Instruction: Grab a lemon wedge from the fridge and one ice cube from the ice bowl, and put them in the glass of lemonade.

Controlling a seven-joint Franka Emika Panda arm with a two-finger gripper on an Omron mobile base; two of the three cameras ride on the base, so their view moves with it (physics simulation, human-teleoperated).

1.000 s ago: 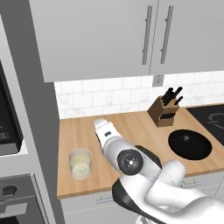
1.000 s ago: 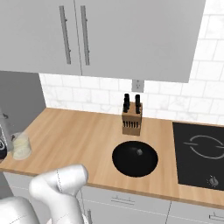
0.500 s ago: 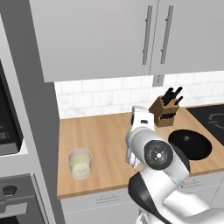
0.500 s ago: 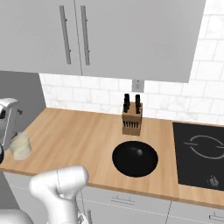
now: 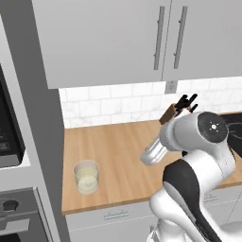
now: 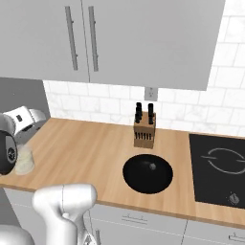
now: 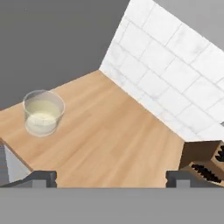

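While hanging above the pale wooden countertop (image 5: 118, 156), pointing the two-finger gripper (image 7: 111, 178) down across the boards with its dark tips spread wide and gripping nothing. Sitting upright near the counter's front left corner, just beside the tall grey cabinet wall (image 5: 28, 94): the small clear tumbler of pale yellow lemonade (image 5: 86, 176), well apart from the wooden knife block with black handles (image 6: 145, 127) against the white tiled backsplash (image 6: 229, 110). Lying flat in the boards near that block, a round black disc (image 6: 147, 173), beside the black glass hob (image 6: 217, 167).

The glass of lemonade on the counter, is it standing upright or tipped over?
Upright. The glass of lemonade stands on its base on the wooden counter, rim up, with pale liquid level in its lower part; the hand view shows the same.
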